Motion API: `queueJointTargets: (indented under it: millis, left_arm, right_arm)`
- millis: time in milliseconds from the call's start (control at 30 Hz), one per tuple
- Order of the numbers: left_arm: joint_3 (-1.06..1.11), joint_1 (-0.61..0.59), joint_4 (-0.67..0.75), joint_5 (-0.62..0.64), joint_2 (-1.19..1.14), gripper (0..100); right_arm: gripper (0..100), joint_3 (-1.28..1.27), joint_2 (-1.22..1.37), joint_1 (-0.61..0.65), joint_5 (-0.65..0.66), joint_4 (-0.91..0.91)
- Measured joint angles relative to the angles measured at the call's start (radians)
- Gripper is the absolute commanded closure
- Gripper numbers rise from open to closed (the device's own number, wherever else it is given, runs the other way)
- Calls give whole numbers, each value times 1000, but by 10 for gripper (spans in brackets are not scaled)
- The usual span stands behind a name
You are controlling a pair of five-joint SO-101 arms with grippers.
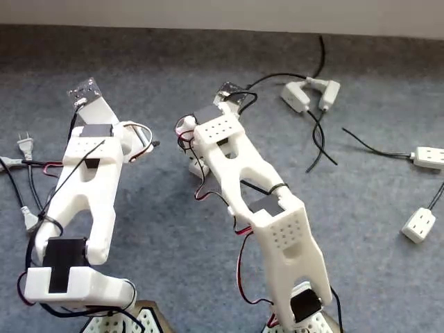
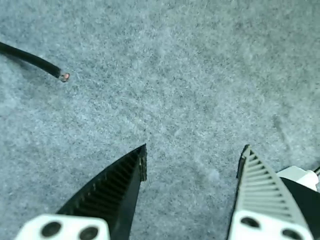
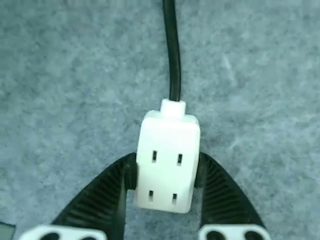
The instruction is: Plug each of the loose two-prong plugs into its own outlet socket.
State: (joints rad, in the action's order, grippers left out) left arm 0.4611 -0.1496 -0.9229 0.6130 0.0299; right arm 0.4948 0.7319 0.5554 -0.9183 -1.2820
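Note:
A white outlet socket block (image 3: 168, 142) with two pairs of slots lies on the grey carpet, its black cord (image 3: 172, 50) running away from it. My right gripper (image 3: 166, 161) is shut on its two sides; in the high view that gripper (image 1: 229, 96) sits at mid-table. My left gripper (image 2: 194, 152) is open over bare carpet, holding nothing; in the high view the left gripper (image 1: 87, 97) is left of centre. A loose two-prong plug (image 1: 26, 146) lies left of the left arm, another plug (image 1: 29, 219) nearer the front.
Two more white socket blocks (image 1: 429, 157) (image 1: 418, 225) lie at the right edge. A white socket and plug pair (image 1: 309, 94) with black cords lies at the back. A cut black cable end (image 2: 61, 75) rests near my left gripper.

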Motion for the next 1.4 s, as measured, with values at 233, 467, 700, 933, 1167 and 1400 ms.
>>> queueJointTargets:
  millis: [233,467,700,933,1167,1400]
  left_arm:
    - [0,0,9,0,0,705]
    - [0,0,9,0,0,705]
    - [0,0,9,0,0,705]
    - [0,0,9,0,0,705]
    - [0,0,69,0,0,702]
    - [-114,-215,117,-37,0,701]
  right_arm:
    - [687,-5,-41,23,0,-18]
    - [687,-6,-249,23,164,-20]
    - [687,-15,-546,23,453,-20]
    - [687,-15,-825,23,720,-20]
    - [687,-15,-1000,-91,890,-20]
    - [687,-23,-1062,-242,832,20]
